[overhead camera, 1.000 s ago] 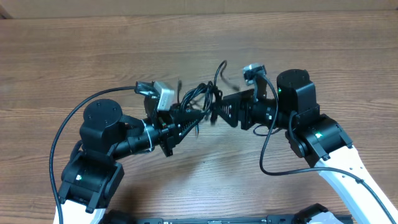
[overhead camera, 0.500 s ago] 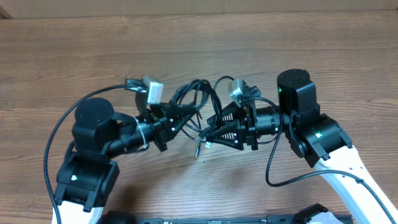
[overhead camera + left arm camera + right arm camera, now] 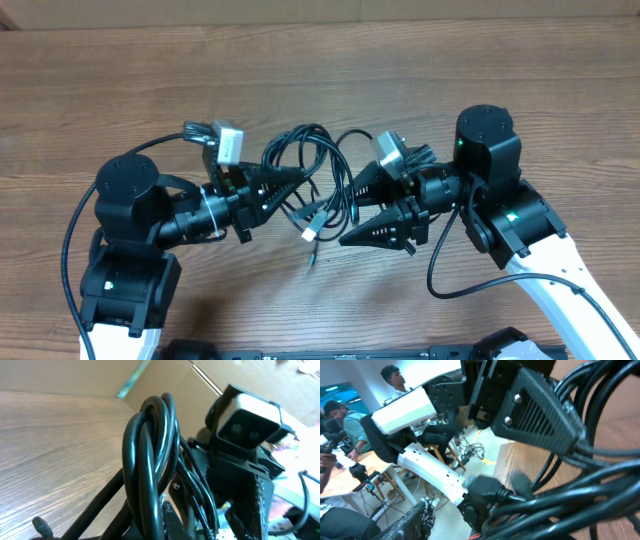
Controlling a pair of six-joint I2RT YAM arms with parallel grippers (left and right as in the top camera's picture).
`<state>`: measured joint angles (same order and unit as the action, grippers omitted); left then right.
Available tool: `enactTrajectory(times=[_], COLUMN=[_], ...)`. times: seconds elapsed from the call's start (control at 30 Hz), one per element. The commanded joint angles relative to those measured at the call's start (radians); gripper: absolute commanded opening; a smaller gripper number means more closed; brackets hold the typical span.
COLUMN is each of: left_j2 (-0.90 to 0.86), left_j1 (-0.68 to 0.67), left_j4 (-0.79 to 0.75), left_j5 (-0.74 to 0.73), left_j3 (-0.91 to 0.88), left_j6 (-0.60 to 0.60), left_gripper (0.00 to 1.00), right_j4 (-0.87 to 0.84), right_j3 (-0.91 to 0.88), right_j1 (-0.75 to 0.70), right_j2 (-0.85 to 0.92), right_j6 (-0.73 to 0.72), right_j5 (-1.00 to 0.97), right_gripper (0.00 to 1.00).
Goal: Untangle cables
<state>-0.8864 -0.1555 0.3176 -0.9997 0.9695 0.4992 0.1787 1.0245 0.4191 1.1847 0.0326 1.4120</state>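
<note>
The cables are a tangle of thin black loops hanging between the two arms above the wooden table. A silvery USB tip dangles below the bundle. My left gripper points right and is shut on the loops, which rise thick and glossy from its jaws in the left wrist view. My right gripper points left with its fingers spread wide, just right of the bundle. Strands cross in front of it in the right wrist view, where one finger shows at lower left and the other is hidden by cables.
The wooden table runs to a cardboard edge at the back. Each arm's own thick black wire loops beside it, the left one and the right one. The arm bases stand at the near edge.
The left arm has pulled back to the left with the bundle. The right gripper has moved higher and spread its fingers wide. The USB tip now hangs between them.
</note>
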Motion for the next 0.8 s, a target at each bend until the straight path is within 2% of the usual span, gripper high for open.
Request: enactTrajectory(times=[0.0, 0.3, 0.37, 0.43, 0.77], left_j2=[0.004, -0.017, -0.017, -0.017, -0.035], left_j1=[-0.012, -0.013, -0.014, -0.014, -0.049], left_j4=[-0.002, 0.003, 0.002, 0.003, 0.011], left_j5=[-0.032, 0.032, 0.079, 0.103, 0.101], left_j3=[0.014, 0.014, 0.014, 0.014, 0.014], left_j6=[0.003, 0.008, 0.019, 0.018, 0.019], left_gripper=[0.04, 0.04, 0.04, 0.04, 0.04], right_j4=[-0.018, -0.021, -0.021, -0.021, -0.111], right_j3=[0.009, 0.009, 0.009, 0.009, 0.009], right_j1=[0.000, 0.000, 0.000, 0.000, 0.000], right_j2=[-0.004, -0.004, -0.004, -0.004, -0.004], right_j6=[-0.056, -0.063, -0.062, -0.062, -0.063], right_j5=[0.030, 0.063, 0.094, 0.109, 0.111], right_gripper=[0.53, 0.53, 0.59, 0.59, 0.69])
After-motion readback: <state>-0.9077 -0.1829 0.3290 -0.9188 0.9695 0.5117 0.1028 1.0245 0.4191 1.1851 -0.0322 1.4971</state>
